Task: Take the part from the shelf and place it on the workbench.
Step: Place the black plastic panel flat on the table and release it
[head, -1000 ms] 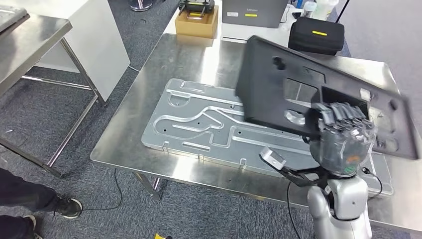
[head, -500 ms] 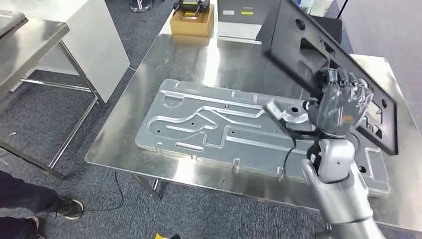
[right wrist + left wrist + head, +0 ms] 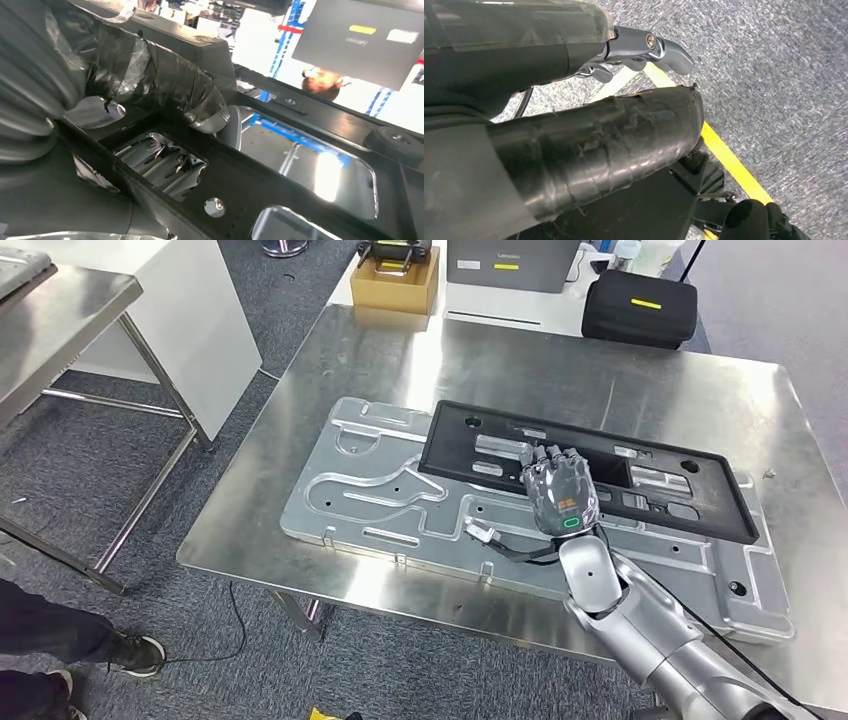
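Down from its upright tilt, black panel (image 3: 590,469) is now being lowered over metal plate (image 3: 380,495); right hand (image 3: 560,495) grips its edge.

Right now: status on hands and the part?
Right hand grips black panel. Panel held above grey metal plate on workbench. Left hand hangs over floor, holding nothing. No obstructions.

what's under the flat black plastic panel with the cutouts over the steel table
The black plastic panel is held above a stamped silver metal plate, which shows through its cutouts and beyond its edges. The right hand grips its near edge, hiding what lies beneath there.
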You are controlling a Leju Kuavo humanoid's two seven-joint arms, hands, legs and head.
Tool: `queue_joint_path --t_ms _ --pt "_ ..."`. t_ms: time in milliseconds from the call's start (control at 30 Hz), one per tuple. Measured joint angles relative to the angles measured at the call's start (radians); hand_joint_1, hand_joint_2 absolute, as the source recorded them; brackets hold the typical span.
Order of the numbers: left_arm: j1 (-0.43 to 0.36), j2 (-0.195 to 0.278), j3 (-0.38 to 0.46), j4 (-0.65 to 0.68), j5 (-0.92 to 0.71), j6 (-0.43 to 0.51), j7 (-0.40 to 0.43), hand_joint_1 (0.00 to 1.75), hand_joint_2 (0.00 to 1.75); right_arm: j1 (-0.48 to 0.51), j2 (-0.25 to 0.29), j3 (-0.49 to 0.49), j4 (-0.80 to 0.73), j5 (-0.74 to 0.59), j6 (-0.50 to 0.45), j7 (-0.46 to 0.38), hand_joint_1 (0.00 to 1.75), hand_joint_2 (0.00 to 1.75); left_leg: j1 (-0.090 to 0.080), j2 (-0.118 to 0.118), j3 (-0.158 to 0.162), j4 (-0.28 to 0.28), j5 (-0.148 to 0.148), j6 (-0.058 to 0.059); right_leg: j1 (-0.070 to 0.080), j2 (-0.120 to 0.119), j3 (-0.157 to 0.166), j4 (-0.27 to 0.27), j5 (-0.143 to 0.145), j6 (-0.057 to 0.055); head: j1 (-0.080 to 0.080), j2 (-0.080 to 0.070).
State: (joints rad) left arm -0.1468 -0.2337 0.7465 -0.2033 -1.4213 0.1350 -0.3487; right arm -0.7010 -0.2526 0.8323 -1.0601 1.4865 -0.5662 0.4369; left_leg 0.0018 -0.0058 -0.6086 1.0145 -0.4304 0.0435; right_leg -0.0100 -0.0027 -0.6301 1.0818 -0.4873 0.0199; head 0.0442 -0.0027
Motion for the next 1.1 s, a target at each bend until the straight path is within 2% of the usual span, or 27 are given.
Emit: queue_joint_path --t_ms 100,133,167,200,233,300,333,433,500,533,567,600,633,667,700,767,800,833,900,967,1033,1100 --pt "-0.002 0.000 -0.001 0.000 0.002 0.000 0.000 0.00 0.00 -0.001 -0.002 0.022 0.034 0.000 0.000 0.001 1.64 1.75 0.001 0.002 0.002 0.000 -0.002 0.009 -0.006 0.001 -0.091 0.182 -0.078 0.012 0.000 0.000" --pt "-0.002 0.000 -0.001 0.000 0.002 0.000 0.000 0.00 0.00 0.000 -0.002 0.028 0.044 0.000 0.000 0.001 1.64 1.75 0.001 0.002 0.003 0.002 -0.004 0.010 -0.009 0.001 -0.113 0.221 -0.083 0.015 0.000 0.000" --pt "-0.001 0.000 -0.001 0.000 0.003 0.000 0.000 0.00 0.00 0.001 -0.002 0.033 0.051 0.000 0.000 0.001 1.64 1.75 0.001 0.001 0.003 0.004 -0.006 0.010 -0.011 0.001 -0.118 0.223 -0.070 0.017 0.000 0.000" --pt "-0.001 0.000 -0.001 0.000 0.003 0.000 0.000 0.00 0.00 0.000 -0.003 0.037 0.057 0.000 0.000 0.001 1.64 1.75 0.002 -0.001 0.005 0.007 -0.010 0.008 -0.014 0.000 -0.103 0.184 -0.038 0.018 0.000 0.000" --pt "0.000 0.000 -0.001 0.000 0.003 0.000 0.000 0.00 0.00 -0.001 -0.004 0.040 0.061 0.000 0.000 0.001 1.64 1.75 0.003 -0.002 0.007 0.010 -0.014 0.005 -0.016 0.000 -0.074 0.119 0.000 0.019 0.000 0.000" --pt "0.000 0.000 -0.001 0.000 0.003 0.000 0.000 0.00 0.00 -0.005 -0.004 0.046 0.068 0.000 0.001 0.001 1.66 1.75 0.001 -0.002 0.007 0.017 -0.021 -0.005 -0.013 0.001 -0.019 0.004 0.042 0.014 0.000 0.000" --pt "-0.001 0.000 -0.001 0.000 0.003 0.000 0.000 0.00 0.00 -0.006 -0.004 0.048 0.071 0.000 0.002 0.000 1.67 1.75 -0.001 -0.002 0.005 0.019 -0.022 -0.010 -0.010 0.002 -0.008 -0.023 0.046 0.010 0.000 0.000" --pt "-0.001 0.000 -0.001 0.000 0.006 0.002 -0.001 0.00 0.00 -0.005 -0.005 0.055 0.079 0.000 0.007 0.004 1.68 1.75 -0.001 -0.002 0.004 0.019 -0.025 -0.023 -0.008 0.004 -0.005 -0.035 0.044 -0.007 -0.001 0.000" --pt "-0.001 0.000 -0.001 0.000 0.010 0.003 -0.001 0.00 0.00 -0.004 -0.007 0.060 0.082 0.000 0.008 0.014 1.62 1.75 0.000 -0.001 -0.010 0.057 -0.054 -0.032 -0.012 0.003 0.000 -0.041 0.045 -0.022 -0.001 0.000" --pt "0.000 0.000 -0.001 0.000 0.011 0.004 -0.001 0.00 0.00 -0.002 -0.009 0.062 0.083 0.000 0.011 0.020 1.51 1.75 0.002 0.000 -0.030 0.105 -0.081 -0.035 -0.012 0.003 0.003 -0.043 0.046 -0.028 -0.001 0.000" --pt "0.001 0.000 -0.001 0.000 0.013 0.004 -0.001 0.00 0.00 0.001 -0.010 0.064 0.083 0.000 0.017 0.024 1.20 1.75 0.002 0.000 -0.059 0.169 -0.112 -0.036 -0.010 0.003 0.004 -0.043 0.045 -0.032 -0.001 0.000" --pt "0.002 0.000 -0.001 0.000 0.014 0.005 -0.001 0.00 0.00 0.006 -0.012 0.065 0.083 0.000 0.026 0.025 0.79 1.75 0.002 0.000 -0.092 0.235 -0.138 -0.037 -0.008 0.003 0.005 -0.043 0.044 -0.034 -0.001 0.000" --pt "0.003 0.000 -0.001 0.000 0.015 0.005 -0.001 0.00 0.00 0.012 -0.014 0.066 0.083 0.000 0.037 0.023 0.43 1.75 0.002 0.000 -0.117 0.283 -0.150 -0.037 -0.006 0.003 0.005 -0.043 0.044 -0.035 -0.001 0.000" --pt "0.005 0.001 -0.001 0.000 0.016 0.005 -0.001 0.00 0.00 0.018 -0.015 0.067 0.083 0.000 0.049 0.018 0.11 1.75 0.002 0.000 -0.126 0.298 -0.143 -0.036 -0.005 0.004 0.006 -0.043 0.043 -0.036 -0.001 0.000" --pt "0.006 0.001 -0.001 0.000 0.017 0.006 -0.001 0.00 0.00 0.022 -0.015 0.067 0.083 0.000 0.061 0.011 0.00 1.75 0.002 0.000 -0.116 0.274 -0.118 -0.033 -0.004 0.005 0.009 -0.043 0.042 -0.036 -0.001 0.000" --pt "0.007 0.002 -0.001 0.000 0.021 0.007 -0.001 0.00 0.00 0.023 -0.016 0.066 0.083 0.000 0.087 -0.011 0.00 1.75 0.001 0.000 -0.054 0.144 -0.049 -0.024 -0.002 0.008 0.015 -0.042 0.040 -0.035 -0.001 0.000" --pt "0.006 0.002 -0.001 0.000 0.024 0.009 -0.001 0.00 0.00 0.023 -0.016 0.065 0.083 0.000 0.099 -0.024 0.00 1.75 -0.001 0.000 -0.022 0.080 -0.028 -0.019 0.000 0.010 0.017 -0.041 0.038 -0.032 -0.001 0.000" --pt "0.005 0.002 -0.001 0.000 0.026 0.010 -0.001 0.00 0.00 0.023 -0.016 0.063 0.084 0.000 0.110 -0.035 0.00 1.75 -0.002 0.000 -0.001 0.039 -0.019 -0.016 0.001 0.011 0.018 -0.042 0.037 -0.028 -0.001 0.000" --pt "0.005 0.002 -0.001 0.000 0.029 0.014 -0.001 0.00 0.00 0.023 -0.016 0.058 0.086 0.000 0.124 -0.053 0.00 0.87 -0.005 -0.001 0.012 0.014 -0.021 -0.013 0.002 0.012 0.019 -0.045 0.039 -0.017 -0.001 0.000" --pt "0.005 0.002 -0.003 0.000 0.028 0.017 -0.001 0.00 0.00 0.024 -0.018 0.052 0.089 0.000 0.127 -0.064 0.00 0.00 -0.001 0.001 0.018 0.003 -0.013 -0.005 0.001 0.012 0.020 -0.043 0.035 -0.007 -0.001 0.000" --pt "0.005 0.002 -0.005 0.000 0.028 0.018 -0.001 0.00 0.00 0.027 -0.025 0.046 0.090 0.000 0.127 -0.075 0.00 0.00 0.003 0.003 0.023 -0.010 -0.004 0.005 -0.001 0.011 -0.004 0.014 -0.004 0.002 0.000 0.000" --pt "0.008 0.002 -0.007 0.000 0.031 0.020 -0.002 0.00 0.00 0.036 -0.034 0.040 0.090 0.000 0.121 -0.084 0.00 0.00 0.003 0.003 0.022 -0.011 -0.003 0.010 -0.004 0.009 -0.056 0.132 -0.066 0.009 0.000 0.000"
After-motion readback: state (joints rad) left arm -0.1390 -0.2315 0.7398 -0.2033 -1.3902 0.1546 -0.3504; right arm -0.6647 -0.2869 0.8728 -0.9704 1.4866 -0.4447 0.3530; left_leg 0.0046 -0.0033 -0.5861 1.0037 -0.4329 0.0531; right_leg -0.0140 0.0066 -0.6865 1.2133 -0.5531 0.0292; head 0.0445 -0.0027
